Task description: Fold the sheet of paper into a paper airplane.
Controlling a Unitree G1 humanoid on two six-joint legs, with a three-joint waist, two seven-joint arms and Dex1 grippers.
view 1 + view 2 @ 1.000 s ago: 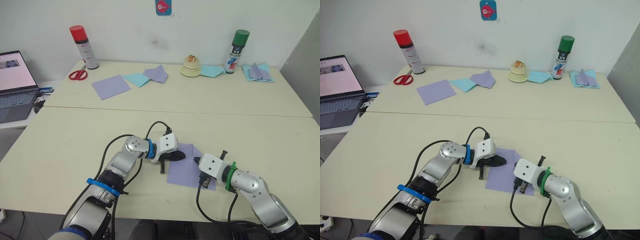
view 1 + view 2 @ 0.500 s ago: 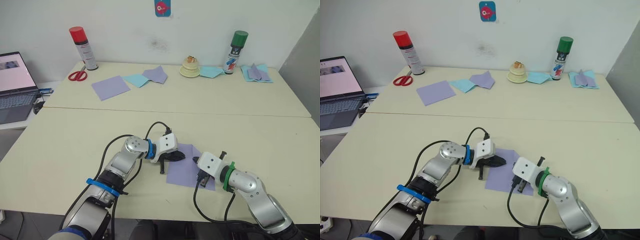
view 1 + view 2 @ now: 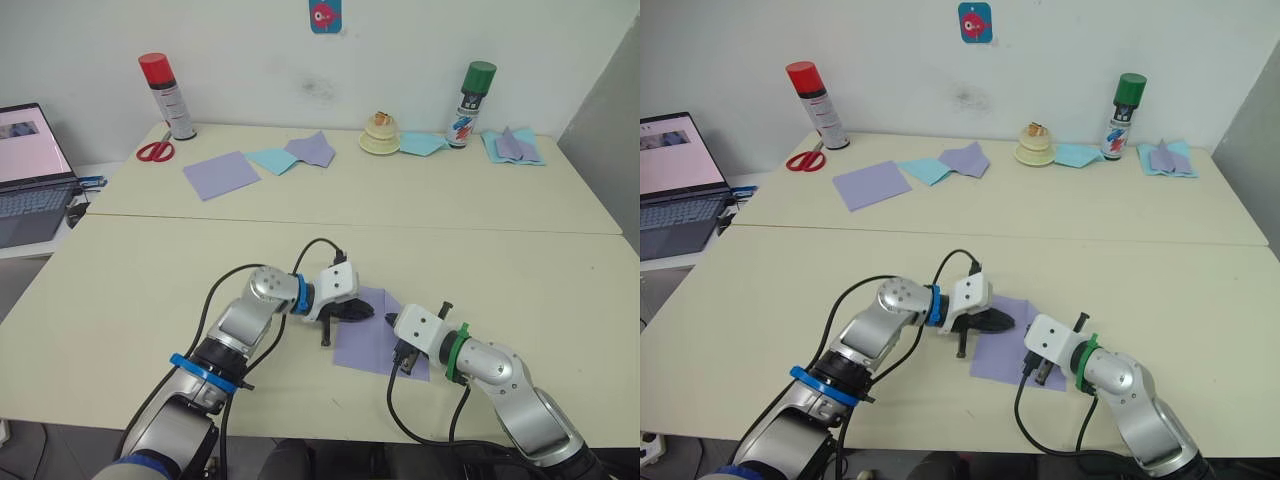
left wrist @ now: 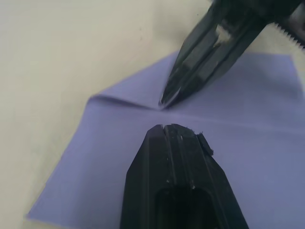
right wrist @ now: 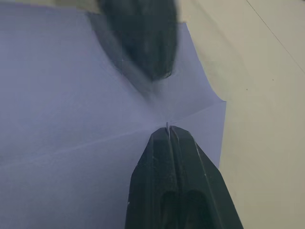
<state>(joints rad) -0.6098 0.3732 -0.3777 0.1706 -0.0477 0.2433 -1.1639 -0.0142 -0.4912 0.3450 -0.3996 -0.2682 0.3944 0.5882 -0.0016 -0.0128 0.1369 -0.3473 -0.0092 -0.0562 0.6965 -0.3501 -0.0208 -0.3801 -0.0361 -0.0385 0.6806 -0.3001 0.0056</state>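
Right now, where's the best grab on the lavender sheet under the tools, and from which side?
Probably the far corner of the sheet of paper, where the left wrist view shows the edge lifted off the table beside the centre crease. Come in low from the far side; the rest lies flat. The right tool presses at the centre crease and the left tool hovers over the sheet, both shut.

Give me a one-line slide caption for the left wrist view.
The closed right gripper presses its tips on the lavender sheet of paper at its crease, while the closed left one hovers over it.
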